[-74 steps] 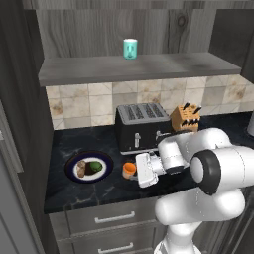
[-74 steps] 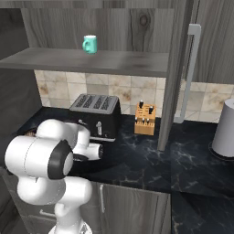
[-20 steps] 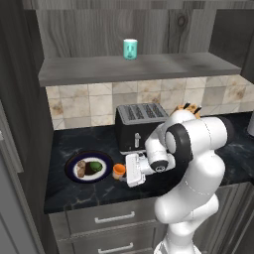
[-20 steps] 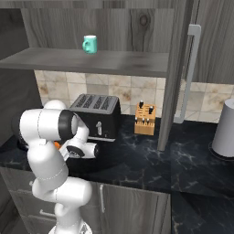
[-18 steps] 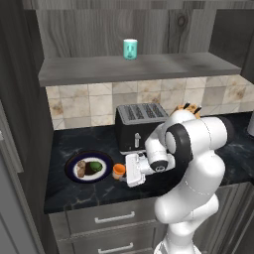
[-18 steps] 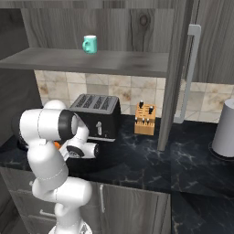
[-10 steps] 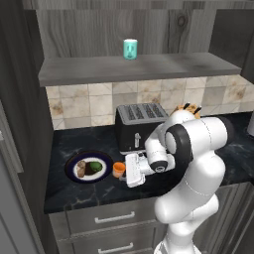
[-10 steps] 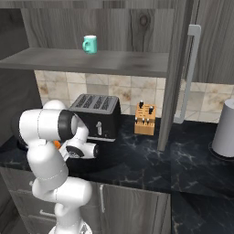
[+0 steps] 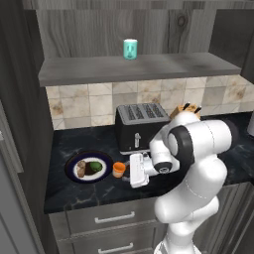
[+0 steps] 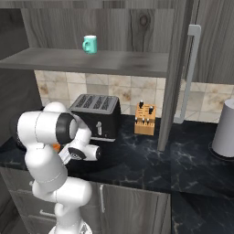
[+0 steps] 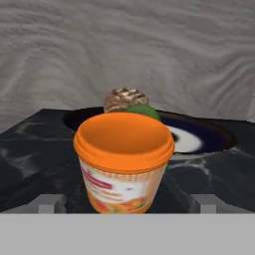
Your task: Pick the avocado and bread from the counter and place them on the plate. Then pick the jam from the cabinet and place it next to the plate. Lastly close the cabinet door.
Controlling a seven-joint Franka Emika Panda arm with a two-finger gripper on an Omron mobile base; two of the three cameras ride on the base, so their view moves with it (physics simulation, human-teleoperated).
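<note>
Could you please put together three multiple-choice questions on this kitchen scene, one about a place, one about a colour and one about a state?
1. Where does the jam stand?
A. on the counter beside the plate
B. on the cabinet shelf
C. on top of the toaster

2. What colour is the cup on the cabinet shelf?
A. red
B. teal
C. black

3. How does the cabinet door stand?
A. shut
B. taken off
C. open

Answers:
1 A, the left base view shows the jar on the black worktop just right of the plate.
2 B, it shows teal in both base views.
3 C, the right base view shows the door swung out edge-on, with the shelf exposed.
</note>
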